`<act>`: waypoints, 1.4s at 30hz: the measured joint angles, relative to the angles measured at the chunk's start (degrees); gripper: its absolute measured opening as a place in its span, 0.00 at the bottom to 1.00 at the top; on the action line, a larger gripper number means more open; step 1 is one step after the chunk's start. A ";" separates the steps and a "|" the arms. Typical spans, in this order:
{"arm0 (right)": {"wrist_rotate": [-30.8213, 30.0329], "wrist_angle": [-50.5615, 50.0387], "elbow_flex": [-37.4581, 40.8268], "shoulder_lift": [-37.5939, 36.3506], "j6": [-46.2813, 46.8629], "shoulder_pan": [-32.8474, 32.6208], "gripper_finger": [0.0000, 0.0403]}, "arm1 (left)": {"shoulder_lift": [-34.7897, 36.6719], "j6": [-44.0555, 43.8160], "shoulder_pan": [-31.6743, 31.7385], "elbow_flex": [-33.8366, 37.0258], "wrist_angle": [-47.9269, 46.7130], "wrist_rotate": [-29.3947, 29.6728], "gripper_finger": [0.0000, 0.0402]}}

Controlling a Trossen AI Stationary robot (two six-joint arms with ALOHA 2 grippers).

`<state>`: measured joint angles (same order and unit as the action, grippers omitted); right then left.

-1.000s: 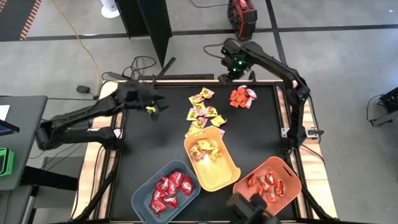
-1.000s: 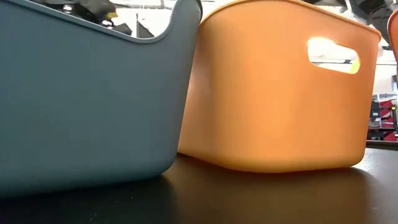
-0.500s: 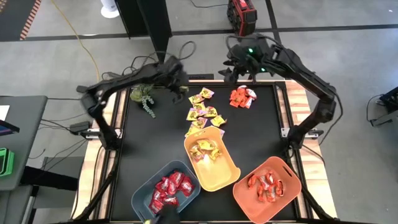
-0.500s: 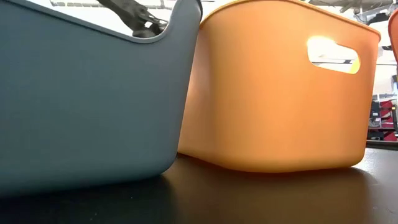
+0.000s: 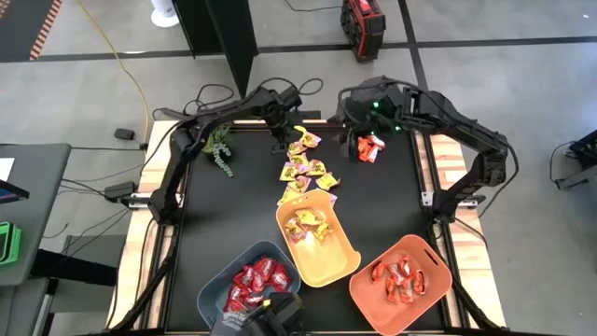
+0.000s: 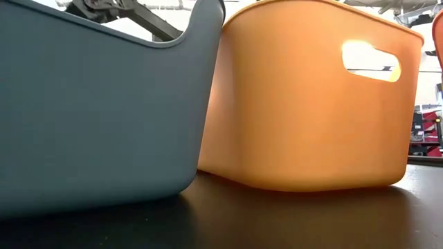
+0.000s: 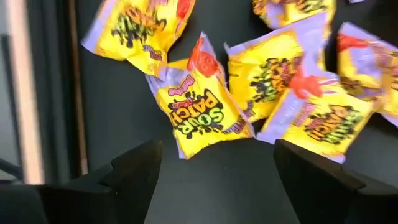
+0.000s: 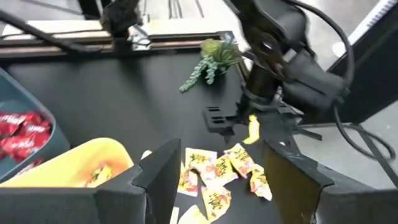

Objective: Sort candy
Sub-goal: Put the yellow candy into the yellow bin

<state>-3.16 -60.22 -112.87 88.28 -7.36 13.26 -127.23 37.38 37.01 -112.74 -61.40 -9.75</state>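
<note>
Loose yellow candy (image 5: 304, 166) (image 7: 202, 112) lies in a pile on the black table, far of centre. A small heap of orange-red candy (image 5: 367, 147) lies to its right. My left gripper (image 5: 277, 142) (image 7: 214, 180) points down at the left edge of the yellow pile. It is open, with bare table between its fingers. My right gripper (image 5: 350, 119) (image 8: 217, 180) hangs raised over the far edge beside the orange-red heap, open and holding nothing. It faces my left gripper (image 8: 227, 121).
Three bins stand at the near side: blue-grey (image 5: 216, 287) with red candy, yellow (image 5: 340, 266) with yellow candy, orange (image 5: 373, 299) with orange-red candy. A green plant sprig (image 5: 221, 149) (image 8: 211, 59) lies at the far left. The low view shows mostly the bin walls (image 6: 97, 111).
My left arm has swung from the table's left side toward the far middle and tipped down over the yellow candy pile. This uncovered the plant sprig. My right gripper has risen and turned near the far edge, and now faces the table's left.
</note>
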 joint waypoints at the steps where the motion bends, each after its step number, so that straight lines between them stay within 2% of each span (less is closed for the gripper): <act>1: 0.00 -0.45 0.01 -0.08 -0.06 -0.37 0.59 | -1.15 -0.66 0.00 -0.96 -0.73 0.06 0.77; 9: 0.00 -2.91 0.01 -0.27 -0.21 -1.61 0.59 | -8.98 -1.71 0.13 -8.79 -6.34 -0.25 0.78; 13: 0.00 -2.85 0.01 -0.27 -0.21 -1.60 0.59 | -9.75 -1.94 0.24 -11.21 -6.62 -0.49 0.78; 19: 0.00 -2.81 0.01 -0.27 -0.20 -1.55 0.59 | -9.76 -2.01 0.57 -11.50 -6.30 -0.51 0.77; 27: 0.00 -2.77 0.01 -0.25 -0.18 -1.55 0.59 | -9.73 -2.29 0.46 -11.20 -4.62 -0.51 0.72; 39: 0.00 -1.91 0.01 -0.25 0.71 -1.55 0.59 | -9.73 -3.67 0.46 -11.16 -4.53 -0.47 0.71; 42: 0.00 -1.90 0.01 -0.25 0.91 -1.55 0.59 | -9.73 -3.80 0.46 -11.15 -4.17 -0.45 0.68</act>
<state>-3.16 -62.12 -112.86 88.03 -6.45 11.70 -136.97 33.58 37.47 -123.90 -65.57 -10.20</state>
